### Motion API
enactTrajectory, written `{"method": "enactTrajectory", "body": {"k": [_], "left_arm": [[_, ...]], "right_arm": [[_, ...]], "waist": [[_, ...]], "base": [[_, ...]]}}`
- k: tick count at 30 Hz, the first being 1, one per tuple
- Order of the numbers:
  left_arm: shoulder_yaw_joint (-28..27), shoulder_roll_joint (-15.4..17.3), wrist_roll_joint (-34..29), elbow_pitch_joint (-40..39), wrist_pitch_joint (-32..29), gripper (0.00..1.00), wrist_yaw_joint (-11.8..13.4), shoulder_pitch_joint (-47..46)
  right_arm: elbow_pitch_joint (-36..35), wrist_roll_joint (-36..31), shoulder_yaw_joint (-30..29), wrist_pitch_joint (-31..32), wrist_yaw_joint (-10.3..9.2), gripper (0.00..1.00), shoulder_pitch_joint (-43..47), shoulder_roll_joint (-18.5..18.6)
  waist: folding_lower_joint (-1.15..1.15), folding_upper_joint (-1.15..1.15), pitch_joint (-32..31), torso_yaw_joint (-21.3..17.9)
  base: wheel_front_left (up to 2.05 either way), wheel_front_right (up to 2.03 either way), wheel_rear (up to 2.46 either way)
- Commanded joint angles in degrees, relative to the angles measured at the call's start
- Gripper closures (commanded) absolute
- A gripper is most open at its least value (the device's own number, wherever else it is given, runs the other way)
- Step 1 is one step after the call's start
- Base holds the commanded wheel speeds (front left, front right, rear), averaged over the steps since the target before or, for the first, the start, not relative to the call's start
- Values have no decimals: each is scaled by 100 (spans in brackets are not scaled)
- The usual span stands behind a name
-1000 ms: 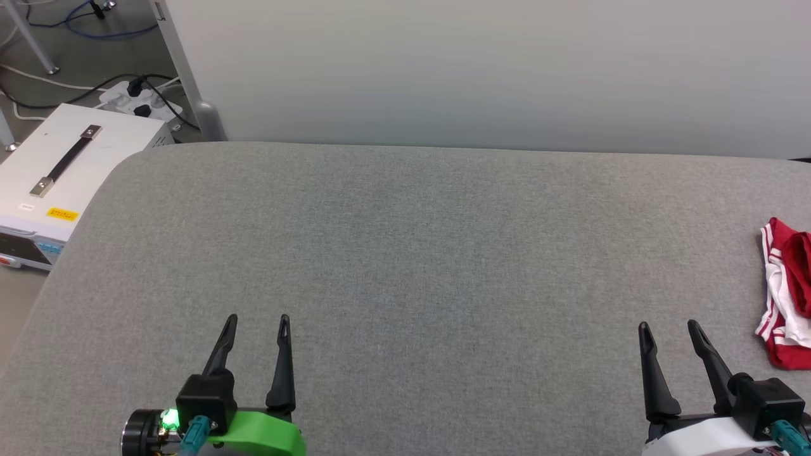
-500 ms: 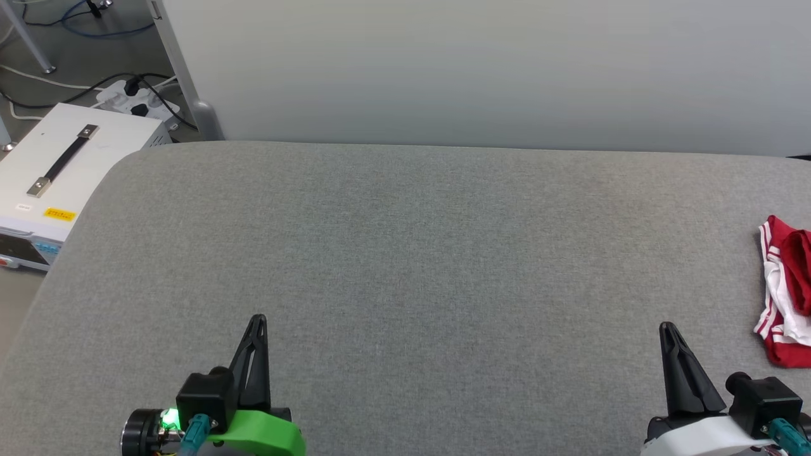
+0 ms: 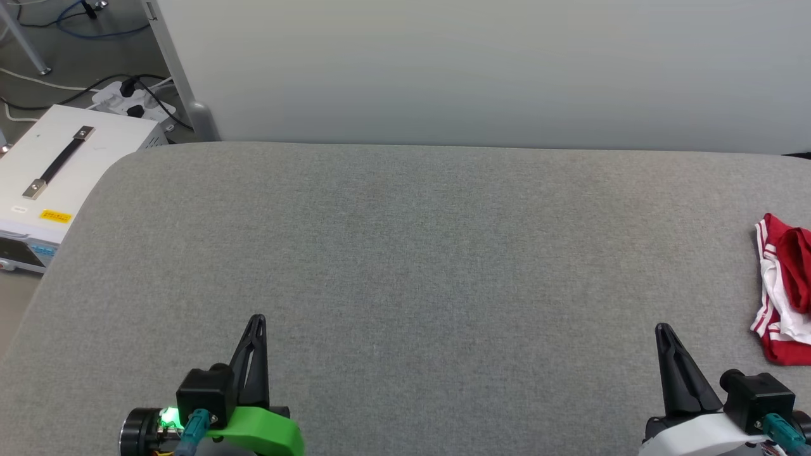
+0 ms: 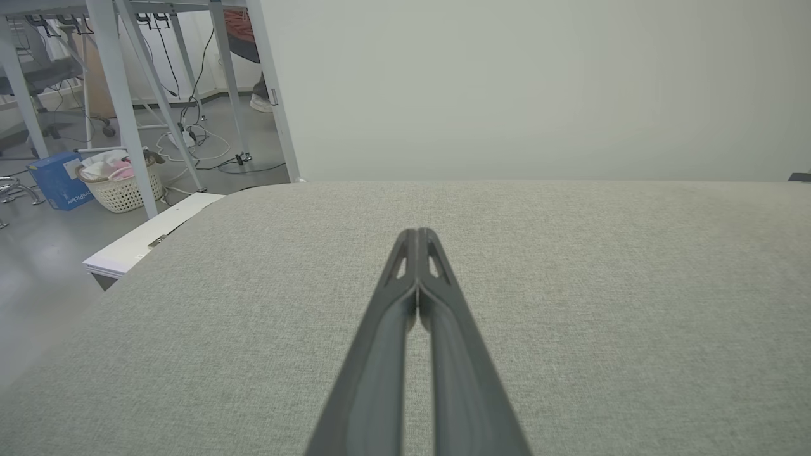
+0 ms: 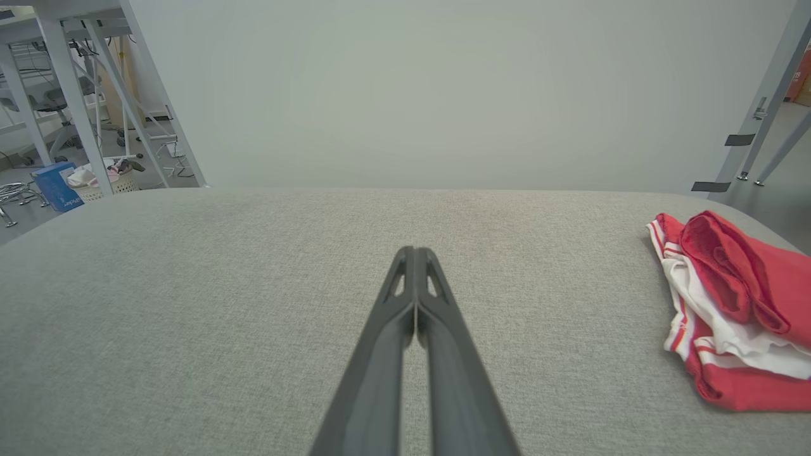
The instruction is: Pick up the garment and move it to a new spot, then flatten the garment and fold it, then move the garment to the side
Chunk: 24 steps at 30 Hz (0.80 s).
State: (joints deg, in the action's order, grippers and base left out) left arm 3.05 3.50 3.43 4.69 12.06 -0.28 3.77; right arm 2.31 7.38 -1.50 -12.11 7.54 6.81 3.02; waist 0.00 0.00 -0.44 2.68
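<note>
Both our left gripper (image 3: 256, 320) and right gripper (image 3: 662, 328) have fingers pressed together, holding nothing. The garment (image 3: 780, 297) lies folded off to the right of the right gripper, so we judge that arm nearer.

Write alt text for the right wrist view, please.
A folded red-and-white garment lies at the right on a grey table. The shut, empty right end effector points across the table, apart from it.
</note>
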Motion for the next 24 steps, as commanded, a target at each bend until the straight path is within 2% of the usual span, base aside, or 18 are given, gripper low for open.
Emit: {"method": "enactTrajectory", "body": {"k": [1, 24], "left_arm": [[-35, -12, -59, -44, -30, 100, 2, -63], [-96, -23, -123, -139, -295, 100, 8, -133]], "right_arm": [[-33, -72, 13, 34, -1, 100, -117, -3], [-78, -222, 44, 299, -2, 100, -244, -5]], "waist": [[0, 0, 1, -4], [0, 0, 10, -63]], "base": [[0, 0, 0], [0, 0, 0]]}}
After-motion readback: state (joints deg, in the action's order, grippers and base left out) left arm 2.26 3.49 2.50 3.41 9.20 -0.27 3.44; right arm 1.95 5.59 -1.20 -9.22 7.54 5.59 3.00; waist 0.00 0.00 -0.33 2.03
